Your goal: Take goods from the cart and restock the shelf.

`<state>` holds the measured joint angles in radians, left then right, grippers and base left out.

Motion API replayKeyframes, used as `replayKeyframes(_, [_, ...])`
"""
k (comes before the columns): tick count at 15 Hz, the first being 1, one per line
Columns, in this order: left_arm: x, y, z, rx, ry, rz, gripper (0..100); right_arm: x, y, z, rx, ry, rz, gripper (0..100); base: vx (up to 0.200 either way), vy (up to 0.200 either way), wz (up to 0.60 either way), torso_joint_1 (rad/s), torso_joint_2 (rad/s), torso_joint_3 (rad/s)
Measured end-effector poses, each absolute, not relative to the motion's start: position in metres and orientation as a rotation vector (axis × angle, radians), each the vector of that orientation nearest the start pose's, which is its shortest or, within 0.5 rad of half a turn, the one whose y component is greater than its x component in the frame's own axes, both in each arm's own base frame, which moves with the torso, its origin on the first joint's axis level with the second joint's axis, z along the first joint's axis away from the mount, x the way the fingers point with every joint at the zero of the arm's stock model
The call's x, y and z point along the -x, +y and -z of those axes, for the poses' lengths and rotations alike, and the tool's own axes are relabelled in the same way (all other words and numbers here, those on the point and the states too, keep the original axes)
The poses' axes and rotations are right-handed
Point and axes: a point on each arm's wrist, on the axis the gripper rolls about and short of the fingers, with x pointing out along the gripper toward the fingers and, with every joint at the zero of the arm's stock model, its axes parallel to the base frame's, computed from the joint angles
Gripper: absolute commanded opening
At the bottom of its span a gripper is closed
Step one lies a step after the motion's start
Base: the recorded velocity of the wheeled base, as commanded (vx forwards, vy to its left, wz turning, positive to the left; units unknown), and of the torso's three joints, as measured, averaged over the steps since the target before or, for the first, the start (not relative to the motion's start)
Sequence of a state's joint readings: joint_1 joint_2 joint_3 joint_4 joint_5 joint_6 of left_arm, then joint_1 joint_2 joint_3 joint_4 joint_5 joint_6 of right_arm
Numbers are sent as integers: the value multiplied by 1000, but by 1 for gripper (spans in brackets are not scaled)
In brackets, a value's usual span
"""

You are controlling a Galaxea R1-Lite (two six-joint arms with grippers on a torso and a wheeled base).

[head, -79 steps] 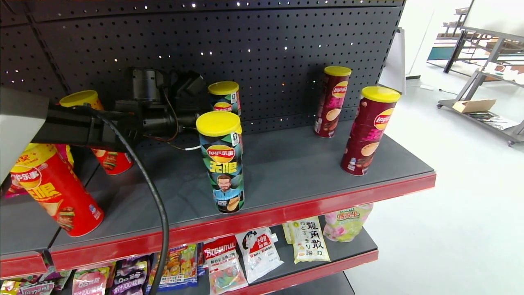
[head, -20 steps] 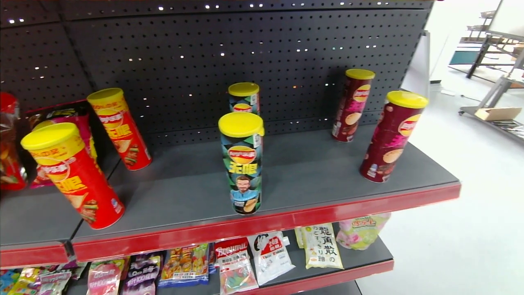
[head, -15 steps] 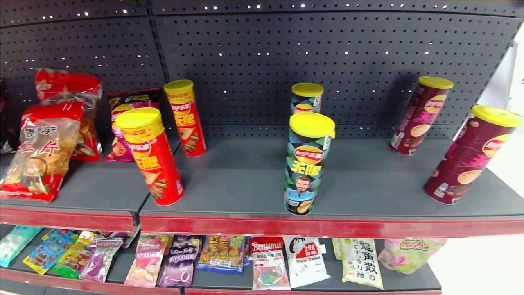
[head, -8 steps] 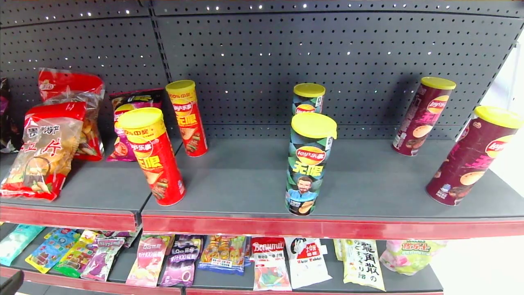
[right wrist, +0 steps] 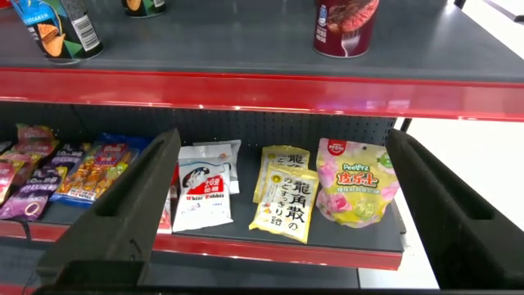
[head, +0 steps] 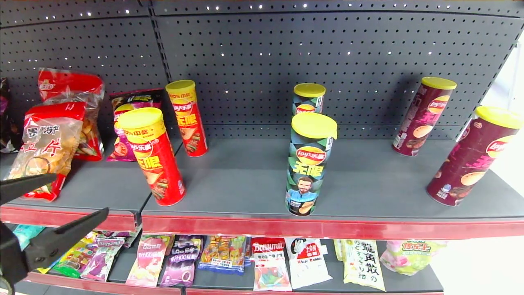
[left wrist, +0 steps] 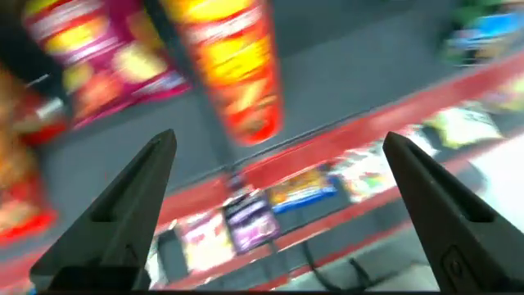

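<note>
The grey shelf (head: 245, 180) with a red front edge carries upright chip cans with yellow lids: two red (head: 151, 155), two green-black (head: 309, 164) and two maroon (head: 423, 116). My left gripper (head: 81, 193) is open and empty at the lower left, in front of the shelf edge. In the left wrist view the left gripper (left wrist: 280, 138) faces a blurred red can (left wrist: 229, 65). My right gripper (right wrist: 284, 135) is open and empty, lower down, facing the shelf below; the bottom of a maroon can (right wrist: 344, 24) stands above the red shelf edge (right wrist: 262, 86).
Red snack bags (head: 45, 151) stand on the neighbouring shelf section at the left. The lower shelf holds several small bags (head: 266, 262); the right wrist view shows them too (right wrist: 286, 197). A pegboard back (head: 262, 61) closes the shelf. Bare shelf lies between the can pairs.
The head camera swung left along the shelf and then held still. The left arm, earlier reaching behind the green-black cans, withdrew; in the last half second the open left gripper rose into view at lower left.
</note>
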<state>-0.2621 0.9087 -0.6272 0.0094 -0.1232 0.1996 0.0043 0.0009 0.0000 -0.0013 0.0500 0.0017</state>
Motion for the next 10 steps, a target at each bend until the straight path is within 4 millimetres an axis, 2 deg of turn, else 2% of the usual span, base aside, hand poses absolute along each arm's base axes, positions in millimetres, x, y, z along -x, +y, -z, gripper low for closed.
replayKeyframes(4, [-114,-64,-242,-203,274,648,100,23,1,-76,-2,0,-54,100,0,0,0,0,0,0])
replayKeyframes(7, [-125,-87,-232,-214,347,744,100,23,1,-76,-2,0,-54,100,0,0,0,0,0,0])
replayKeyframes(10, [-149,-108,-220,-229,411,766,100,23,1,-76,-2,0,-54,100,0,0,0,0,0,0])
